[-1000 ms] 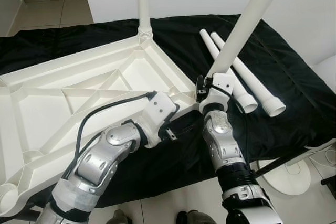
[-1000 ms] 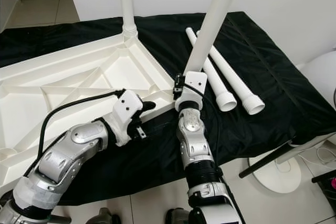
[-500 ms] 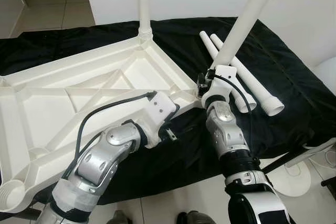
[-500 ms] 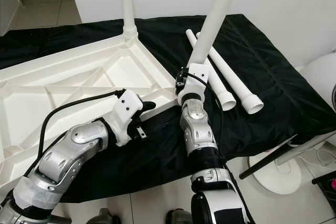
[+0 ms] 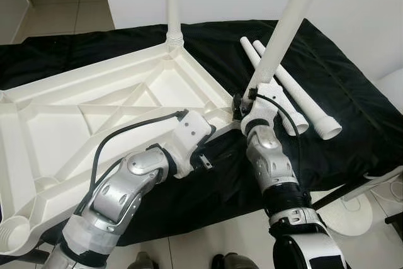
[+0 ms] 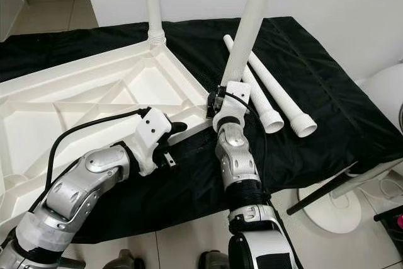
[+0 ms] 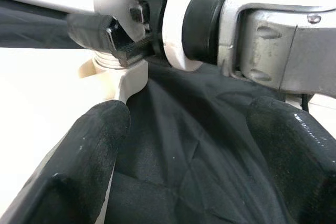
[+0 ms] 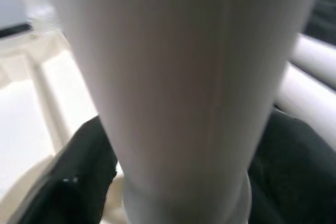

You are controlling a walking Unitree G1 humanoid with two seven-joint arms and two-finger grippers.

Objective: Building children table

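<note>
A white table top (image 5: pixel 82 92) lies upside down on a black cloth (image 5: pixel 352 111). One white leg (image 5: pixel 172 4) stands upright in its far corner socket. My right gripper (image 5: pixel 243 106) is shut on the lower end of a second leg (image 5: pixel 286 23), which leans over the near right corner socket (image 7: pixel 113 61). The right wrist view has this leg (image 8: pixel 173 77) between the black fingers (image 8: pixel 68 182). My left gripper (image 7: pixel 184 166) is open just below that corner, one finger (image 7: pixel 79 166) against the table's rim, with cloth between the fingers.
Two loose white legs (image 5: pixel 308 105) lie side by side on the cloth to the right of the held leg. A white round base (image 5: pixel 349 212) stands on the tiled floor at the lower right. A white wall (image 5: pixel 365 4) rises behind.
The held leg's top has swung to the left, so it stands nearer upright over the corner. The right wrist has turned with it. The left arm has stayed put.
</note>
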